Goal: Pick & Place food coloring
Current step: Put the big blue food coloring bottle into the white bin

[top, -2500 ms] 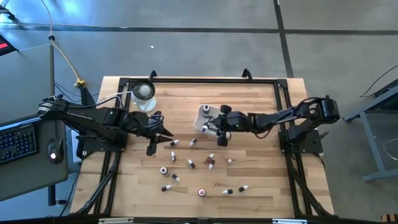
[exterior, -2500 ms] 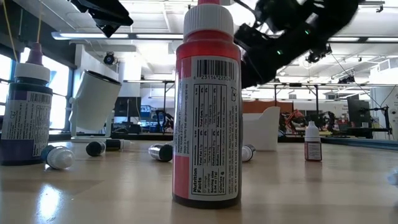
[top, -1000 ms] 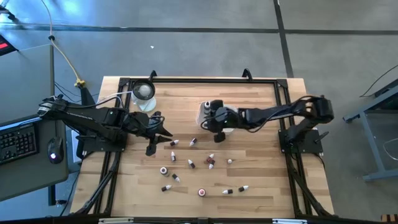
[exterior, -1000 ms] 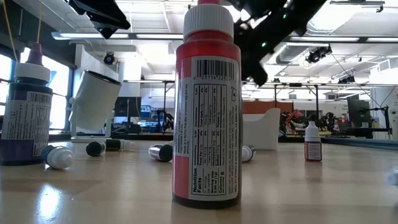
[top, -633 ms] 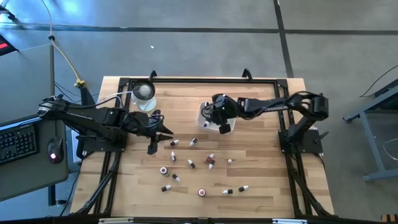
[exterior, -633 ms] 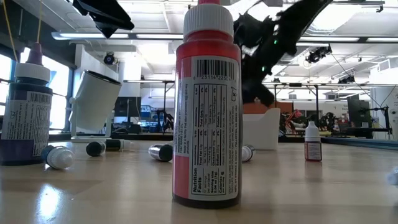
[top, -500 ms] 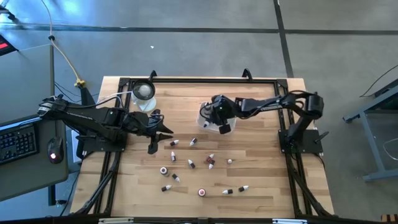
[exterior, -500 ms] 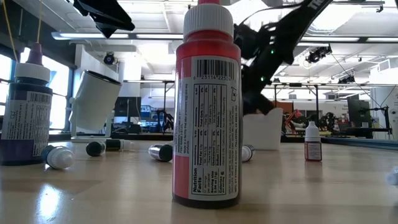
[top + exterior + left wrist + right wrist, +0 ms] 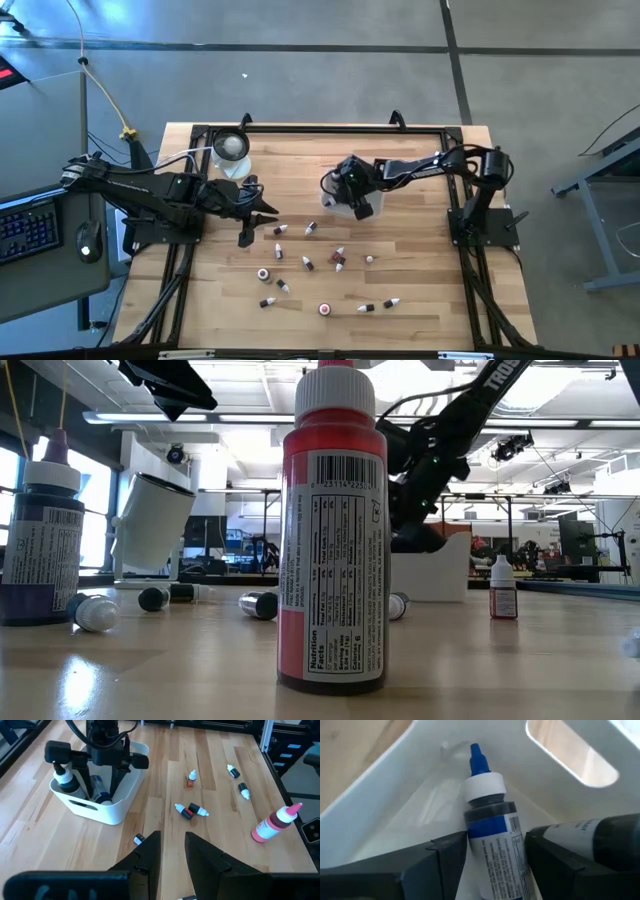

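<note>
Right wrist view puts a blue-tipped food coloring bottle [image 9: 492, 837] inside the white tray [image 9: 395, 785], lying tip-first toward the tray's wall, with a second, dark bottle [image 9: 590, 835] just beside it. The right gripper [image 9: 497, 842] straddles the blue-tipped bottle with its fingers spread; one finger seems to touch the label while a thin gap shows at the other, so it looks about to grip it, not yet clamped. From above, that gripper sits over the tray's near edge. The left gripper [image 9: 252, 213] waits well apart over bare wood, its fingers partly spread and holding nothing. The main risk is on the way out: a finger could catch the dark bottle or the tray's wall and drag or tip the tray. Spreading wider would push the dark neighbour aside. By count, the tray holds at least two bottles in this view, perhaps three in the left wrist view. About thirteen loose bottles [image 9: 307, 264] lie scattered on the table [image 9: 420, 290], most on their sides. There is one tray and one lamp [image 9: 230, 147].
</note>
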Robot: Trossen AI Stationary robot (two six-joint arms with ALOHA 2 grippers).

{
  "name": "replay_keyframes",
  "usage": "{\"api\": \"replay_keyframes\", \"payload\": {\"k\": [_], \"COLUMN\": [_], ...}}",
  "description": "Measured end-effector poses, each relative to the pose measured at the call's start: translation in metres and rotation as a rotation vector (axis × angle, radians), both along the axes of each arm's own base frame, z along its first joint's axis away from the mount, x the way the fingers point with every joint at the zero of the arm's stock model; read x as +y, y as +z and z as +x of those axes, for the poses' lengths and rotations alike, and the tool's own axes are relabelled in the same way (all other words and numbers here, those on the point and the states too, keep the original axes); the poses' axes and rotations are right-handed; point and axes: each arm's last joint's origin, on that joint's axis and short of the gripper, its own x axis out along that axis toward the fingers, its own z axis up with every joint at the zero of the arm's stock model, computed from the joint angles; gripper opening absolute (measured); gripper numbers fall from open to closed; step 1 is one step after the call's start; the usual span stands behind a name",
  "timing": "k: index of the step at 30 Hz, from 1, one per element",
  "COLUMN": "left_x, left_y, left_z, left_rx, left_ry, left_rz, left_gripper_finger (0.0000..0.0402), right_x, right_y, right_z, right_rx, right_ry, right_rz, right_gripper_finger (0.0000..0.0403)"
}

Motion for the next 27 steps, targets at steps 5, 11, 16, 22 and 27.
{"api": "replay_keyframes", "payload": {"k": [5,11,16,22,27], "left_x": [0.0,0.0,0.0,0.0,0.002], "left_y": [0.0,0.0,0.0,0.0,0.001], "left_z": [0.0,0.0,0.0,0.0,0.0], "left_rx": [0.001,0.001,0.001,-0.002,-0.016], "left_ry": [0.0,-0.001,0.0,0.005,0.065], "left_rz": [0.0,0.0,0.0,0.002,0.044], "left_gripper_finger": [0.0088,0.0088,0.0088,0.0088,0.0088], "right_x": [0.0,0.002,0.007,0.018,0.025], "right_y": [-0.002,-0.002,0.004,0.046,0.088], "right_z": [-0.002,-0.001,-0.001,-0.007,-0.02], "right_rx": [0.025,0.028,0.014,-0.109,-0.243], "right_ry": [-0.012,-0.015,-0.045,-0.042,-0.129], "right_rz": [-0.004,-0.013,-0.015,-0.015,0.034], "right_gripper_finger": [0.019,0.0143,0.0121,0.013,0.0128]}}
